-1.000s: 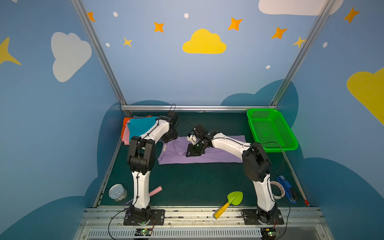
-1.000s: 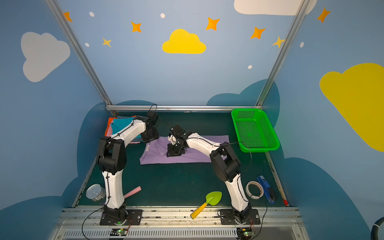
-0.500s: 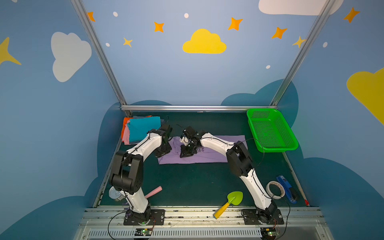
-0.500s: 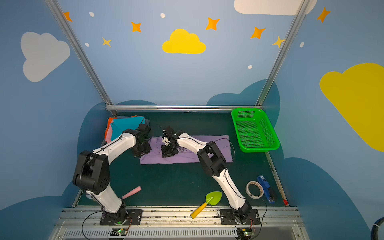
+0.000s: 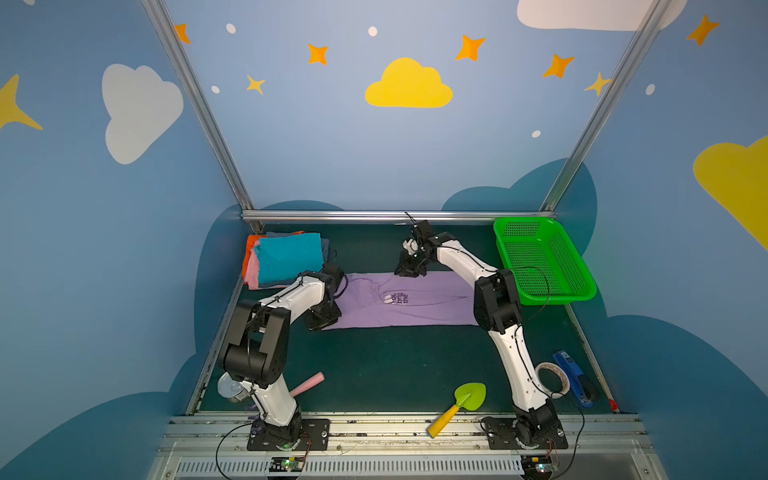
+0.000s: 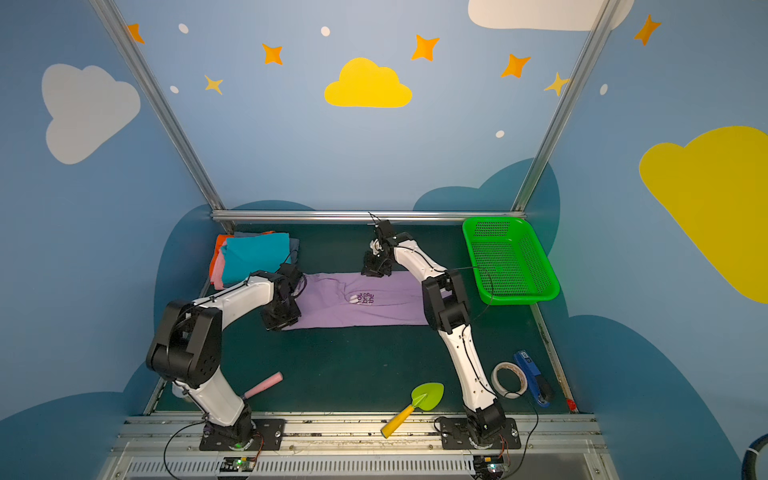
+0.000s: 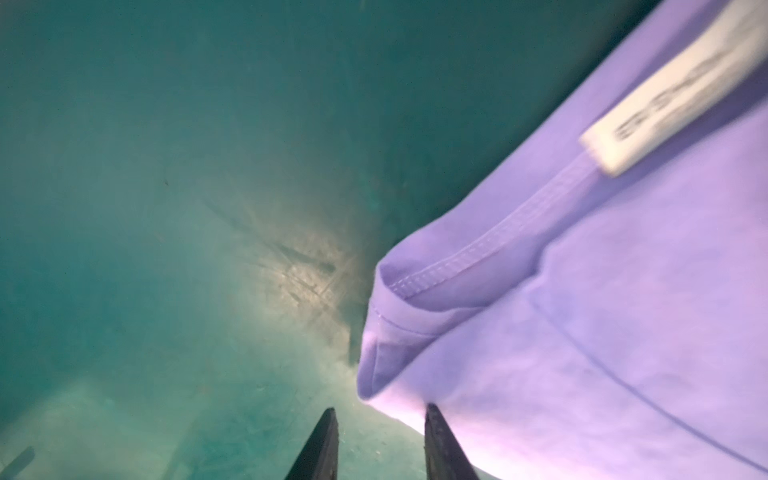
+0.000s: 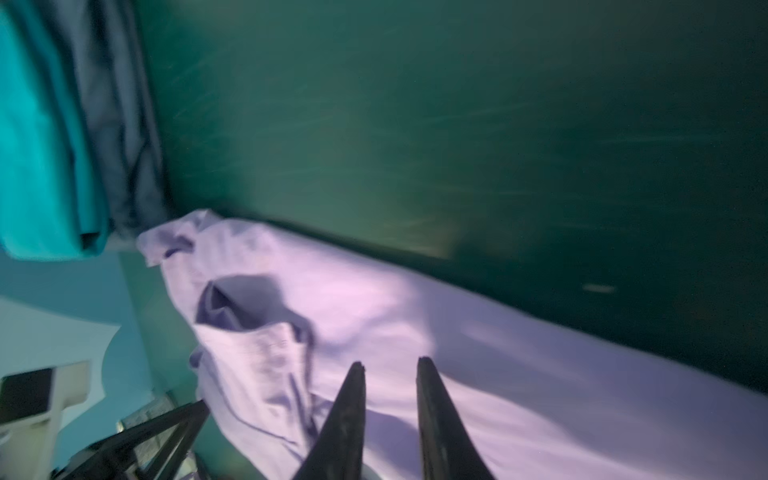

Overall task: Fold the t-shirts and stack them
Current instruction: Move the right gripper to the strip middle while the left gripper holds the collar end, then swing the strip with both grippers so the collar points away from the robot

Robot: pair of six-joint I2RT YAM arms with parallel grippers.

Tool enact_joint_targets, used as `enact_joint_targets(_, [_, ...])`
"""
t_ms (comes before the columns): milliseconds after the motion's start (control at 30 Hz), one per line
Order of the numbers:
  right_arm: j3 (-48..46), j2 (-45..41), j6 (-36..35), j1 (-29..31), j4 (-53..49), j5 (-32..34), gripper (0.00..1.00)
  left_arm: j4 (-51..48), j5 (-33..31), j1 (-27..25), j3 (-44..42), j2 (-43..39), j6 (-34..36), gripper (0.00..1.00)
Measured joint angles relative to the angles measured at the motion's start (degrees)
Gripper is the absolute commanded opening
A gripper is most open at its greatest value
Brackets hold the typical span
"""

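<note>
The lavender t-shirt [image 5: 407, 303] is laid out across the middle of the green mat [image 5: 395, 365] as a long strip, already folded lengthwise, with dark print showing near its centre in both top views. Its neck end, marked by a white label [image 7: 665, 91], is turned toward the stack of folded t-shirts [image 5: 286, 257]. That stack, teal on top, is set at the far left corner, just beside the strip's end.

The left gripper [image 5: 322, 320] is held low at the near left corner of the strip. In the left wrist view its fingers are parted a little, with only mat seen between them and one finger at the cloth's hem, so nothing is gripped. The right gripper [image 5: 409, 270] is poised at the strip's far edge, roughly midway along. Its fingers are narrowly parted over the cloth, and nothing is seen to be pinched.

The crosswise fold is judged to be the step in hand, at the grasping stage. All layers at the edge would need to be pinched together, lifted only slightly and carried over so that the ends are matched. After that the shirt could be placed on the stack.
</note>
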Motion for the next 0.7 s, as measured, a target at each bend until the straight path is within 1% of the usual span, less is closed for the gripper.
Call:
enact_joint_targets(67, [-4.2, -3.7, -1.6, -0.1, -1.3, 3.0, 0.22, -0.9, -0.6, -0.8, 2.3, -0.2, 0.0, 0.37])
enact_joint_targets(233, [-18.1, -17.4, -6.3, 1.6, -3.2, 12.8, 0.15, -1.9, -0.9, -4.9, 12.0, 0.4, 0.0, 0.37])
enact_joint_targets(300, [-23.5, -22.4, -7.7, 2.2, -3.5, 16.9, 0.13, -1.7, -1.1, -6.4, 16.3, 2.2, 0.0, 0.36])
enact_joint_targets(400, [-31.0, -27.4, -8.5, 2.2, -3.8, 21.6, 0.12, -1.0, -0.9, -7.7, 20.2, 6.8, 0.0, 0.34])
enact_joint_targets(500, [-37.4, -29.4, -8.6, 2.0, -4.5, 25.6, 0.13, -0.5, -0.4, -8.2, 21.2, 12.7, -0.2, 0.33])
enact_joint_targets(600, [-42.2, -29.4, -8.1, 1.6, -5.2, 29.0, 0.12, -0.7, 0.3, -8.8, 21.4, 17.5, -0.4, 0.33])
enact_joint_targets(700, [-43.4, -28.8, -7.4, 1.2, -6.9, 31.3, 0.09, -1.4, 0.5, -9.7, 22.9, 20.0, -0.7, 0.33])
